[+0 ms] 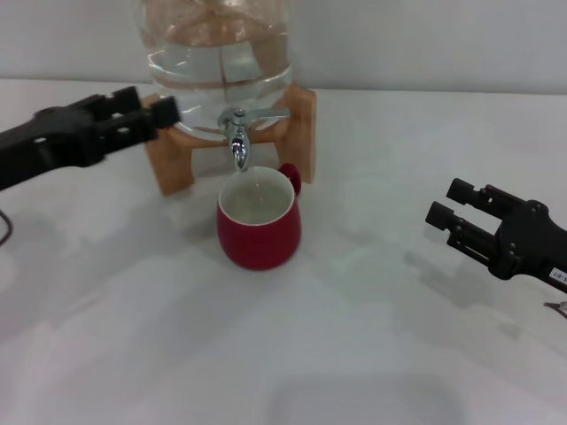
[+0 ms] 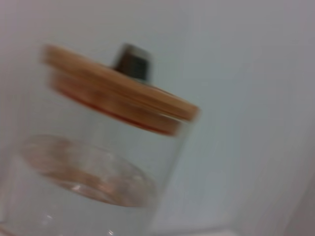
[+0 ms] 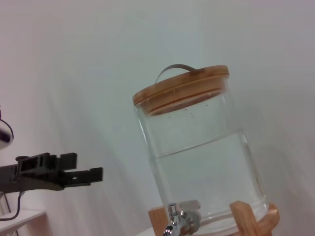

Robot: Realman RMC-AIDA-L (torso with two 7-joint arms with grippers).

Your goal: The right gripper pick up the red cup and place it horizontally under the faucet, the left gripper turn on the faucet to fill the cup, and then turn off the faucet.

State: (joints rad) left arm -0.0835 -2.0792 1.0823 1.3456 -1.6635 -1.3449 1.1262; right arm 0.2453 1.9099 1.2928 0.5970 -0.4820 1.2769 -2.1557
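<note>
The red cup (image 1: 259, 223) stands upright on the surface (image 1: 354, 336) directly under the faucet (image 1: 239, 133), while the left gripper (image 1: 152, 112), jaws spread, hovers beside the jug (image 1: 217, 62) and the right gripper (image 1: 450, 204), jaws spread, sits well apart.

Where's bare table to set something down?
Free: the table in front of the red cup, and between the cup and right gripper. Crowded: around the faucet, with the stand and left gripper close.
</note>
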